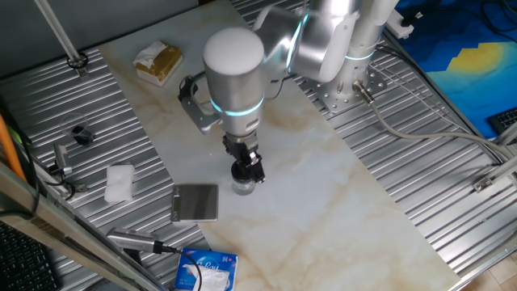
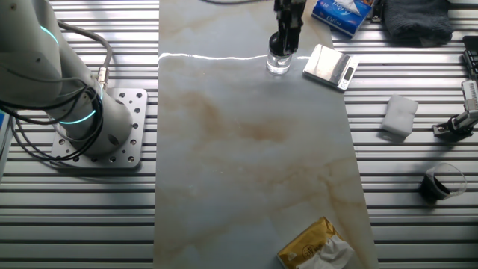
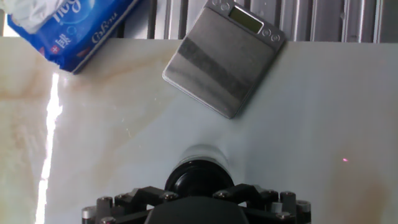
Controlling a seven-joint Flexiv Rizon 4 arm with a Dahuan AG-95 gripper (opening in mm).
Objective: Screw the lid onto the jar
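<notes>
The jar is small, clear glass, and stands upright on the marble tabletop next to a grey square plate. From the other fixed view the jar is near the far edge. The black lid sits on top of the jar. My gripper comes straight down over it, fingers open above the lid. Seen from one fixed view, the lid sits right on the jar's mouth. Thread engagement is hidden.
The grey square plate, a small scale, lies just beyond the jar. A blue tissue pack lies left of it. A white folded cloth, a yellow packet and a small black part lie further off. The arm's base is bolted beside the tabletop.
</notes>
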